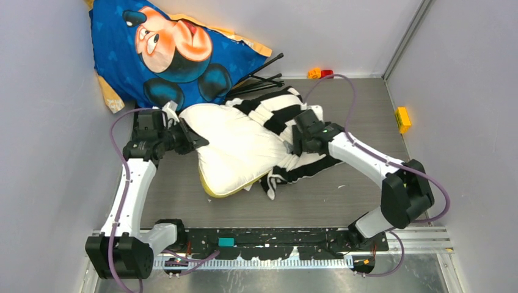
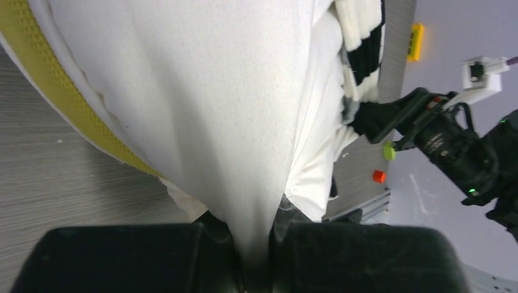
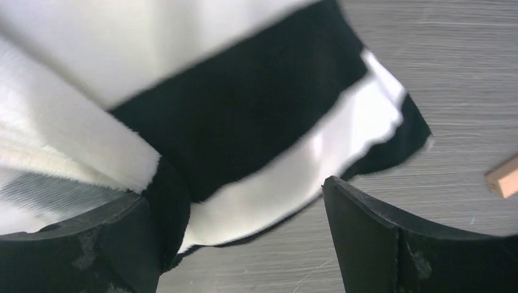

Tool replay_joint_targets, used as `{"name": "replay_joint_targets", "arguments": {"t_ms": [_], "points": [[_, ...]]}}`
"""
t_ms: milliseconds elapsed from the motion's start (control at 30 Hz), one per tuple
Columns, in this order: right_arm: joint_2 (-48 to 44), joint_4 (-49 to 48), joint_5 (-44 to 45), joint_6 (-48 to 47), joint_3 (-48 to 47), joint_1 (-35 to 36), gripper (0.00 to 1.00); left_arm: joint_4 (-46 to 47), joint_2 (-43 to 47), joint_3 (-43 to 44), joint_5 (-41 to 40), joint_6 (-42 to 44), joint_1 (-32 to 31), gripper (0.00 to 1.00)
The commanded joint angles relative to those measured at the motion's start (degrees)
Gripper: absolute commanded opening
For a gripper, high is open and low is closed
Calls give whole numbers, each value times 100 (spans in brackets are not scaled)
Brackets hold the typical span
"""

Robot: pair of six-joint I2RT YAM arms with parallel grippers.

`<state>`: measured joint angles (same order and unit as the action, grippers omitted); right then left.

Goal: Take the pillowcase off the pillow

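While one pillow (image 1: 238, 149) lay mid-frame, its right end was swallowed by the one striped pillowcase (image 1: 275, 119) bunched there. Two grippers were in play. The left gripper (image 2: 253, 244) pinched a fold of the pillow's white cloth tight. The right gripper (image 3: 241, 207) stood spread wide over a black stripe (nothing clamped, and that view was blurred). One cartoon cushion (image 1: 177, 52) filled the upper left, its top corner cut off. One yellow block (image 1: 402, 119) sat far right, too small to read.
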<state>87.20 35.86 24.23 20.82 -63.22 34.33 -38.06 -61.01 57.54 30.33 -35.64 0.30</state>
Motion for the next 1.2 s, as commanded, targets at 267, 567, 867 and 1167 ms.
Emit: {"name": "replay_joint_targets", "arguments": {"t_ms": [267,567,867,1167], "points": [[-1286,-264,703,241,284,-810,93,517,494,72,-617,359,190,0],[-1938,-60,-175,688,-459,-807,99,495,170,-245,26,724,129,0],[-1548,-1684,-1743,129,-691,-810,98,632,669,-757,-99,1315,121,0],[-1807,-1262,-1409,1525,-291,-814,98,336,845,-965,-517,1247,-619,0]]}}
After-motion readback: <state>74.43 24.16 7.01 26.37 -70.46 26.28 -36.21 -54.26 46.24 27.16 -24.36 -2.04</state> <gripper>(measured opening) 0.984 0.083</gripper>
